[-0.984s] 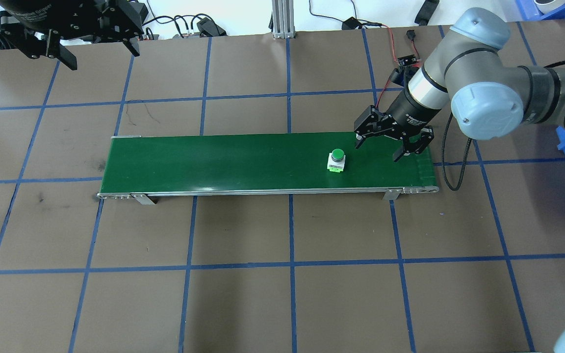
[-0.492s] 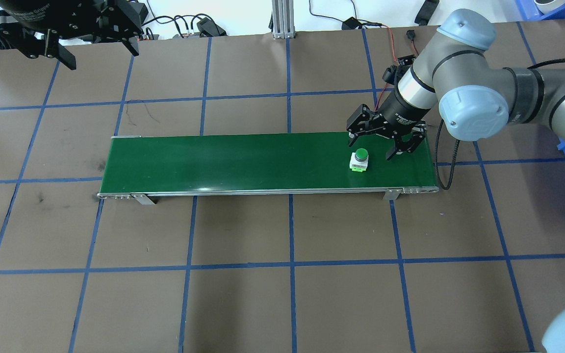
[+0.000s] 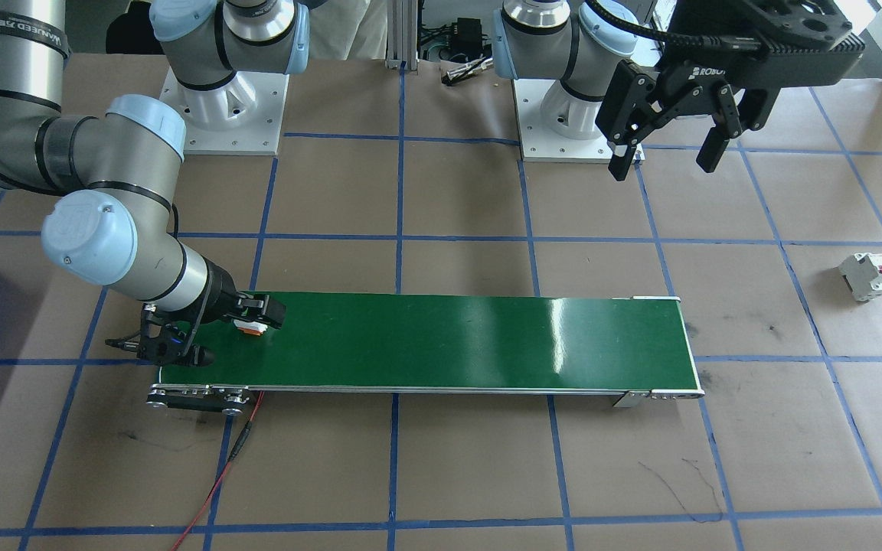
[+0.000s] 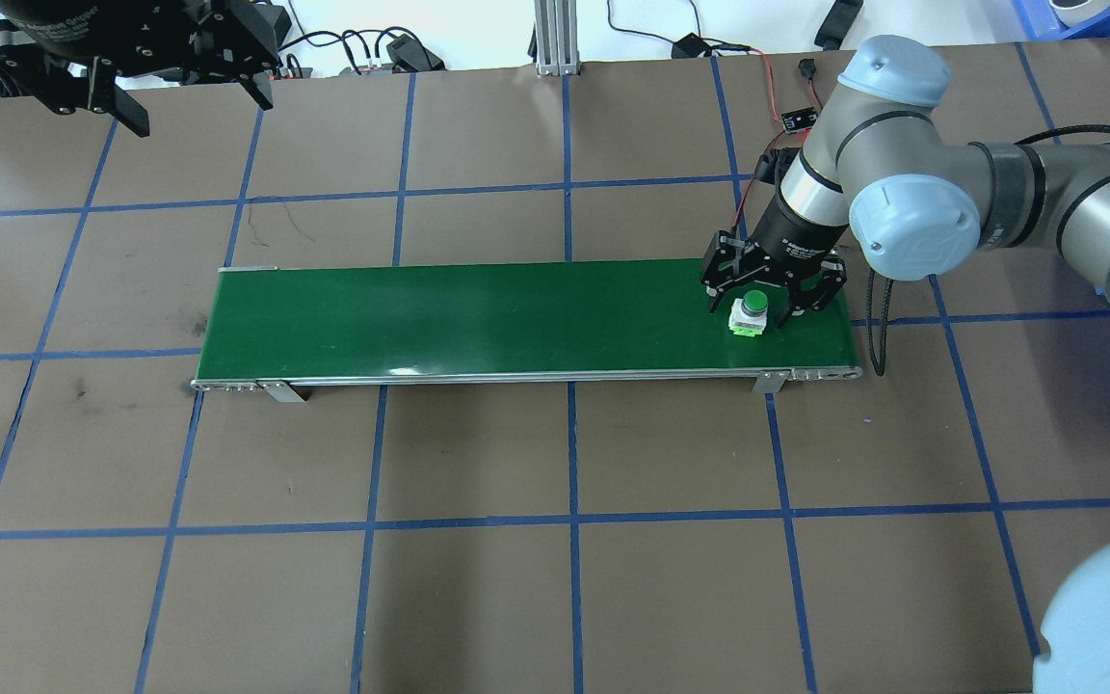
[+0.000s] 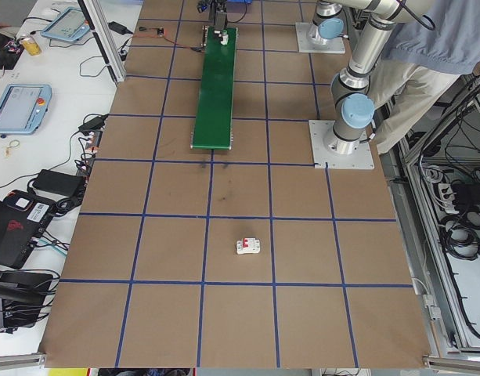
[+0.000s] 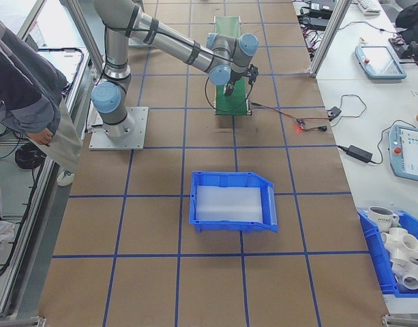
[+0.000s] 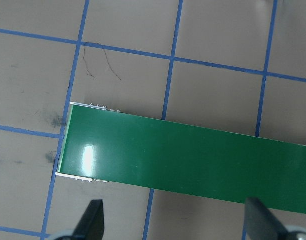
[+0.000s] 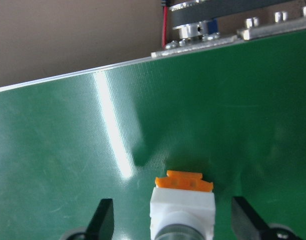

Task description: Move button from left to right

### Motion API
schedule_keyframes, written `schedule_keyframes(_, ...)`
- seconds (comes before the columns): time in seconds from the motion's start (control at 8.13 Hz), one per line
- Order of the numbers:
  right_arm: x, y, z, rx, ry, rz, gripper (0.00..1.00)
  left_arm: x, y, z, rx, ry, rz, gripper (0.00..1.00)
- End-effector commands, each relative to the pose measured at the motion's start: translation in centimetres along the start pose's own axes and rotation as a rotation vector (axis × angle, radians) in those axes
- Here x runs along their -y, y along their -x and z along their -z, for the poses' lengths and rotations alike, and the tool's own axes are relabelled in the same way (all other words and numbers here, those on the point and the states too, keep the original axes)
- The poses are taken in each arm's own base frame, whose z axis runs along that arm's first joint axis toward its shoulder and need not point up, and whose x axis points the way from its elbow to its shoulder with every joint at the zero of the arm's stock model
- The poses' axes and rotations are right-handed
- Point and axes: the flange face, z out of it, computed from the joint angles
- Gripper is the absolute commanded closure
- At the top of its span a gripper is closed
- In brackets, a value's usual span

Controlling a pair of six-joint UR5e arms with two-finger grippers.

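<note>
The button (image 4: 749, 314) sits at the right end of the green belt (image 4: 478, 318), squarely between the right gripper (image 4: 773, 306)'s spread fingers, untouched; the left gripper (image 4: 162, 85) hangs wide open, far off

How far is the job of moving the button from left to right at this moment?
Done: the button already sits near the right end of the green belt. In hand: the right gripper straddles it with jaws open, one on each side, not yet closed. Left: close on the button, lift it and set it down to the right. The left gripper hangs open, away from the belt.
</note>
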Motion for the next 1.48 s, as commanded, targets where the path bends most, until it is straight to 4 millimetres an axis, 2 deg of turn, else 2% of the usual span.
schedule_keyframes(0.0,0.2,-0.8,-0.2,-0.082,0.004,0.049,0.89,0.0,0.0,0.0,0.0,0.0,0.0,0.0)
schedule_keyframes(0.12,0.3,-0.8,0.8,-0.087,-0.016,0.088,0.99,0.0,0.0,0.0,0.0,0.0,0.0,0.0)
schedule_keyframes(0.37,1.5,-2.3,5.4,-0.184,-0.016,0.172,1.0,-0.1,0.0,0.2,-0.001,-0.003,0.0,0.0)
schedule_keyframes(0.49,2.0,-4.2,8.1,-0.19,-0.016,0.211,1.0,-0.2,0.0,0.3,-0.001,-0.005,0.0,0.0)
schedule_keyframes(0.74,1.3,-9.9,13.0,-0.254,-0.004,0.374,1.0,-0.2,0.0,0.3,-0.001,-0.005,0.0,0.0)
schedule_keyframes(0.98,0.9,-16.3,16.0,-0.318,0.021,0.489,1.0,-0.2,0.0,0.3,-0.001,-0.005,0.0,0.0)
schedule_keyframes(1.11,0.9,-20.2,16.9,-0.322,0.048,0.588,1.0,-0.2,0.0,0.4,-0.001,-0.006,0.0,0.0)
schedule_keyframes(1.35,0.1,-30.5,18.7,-0.303,0.073,0.75,1.0,-0.2,0.0,0.4,-0.001,-0.006,0.0,0.0)
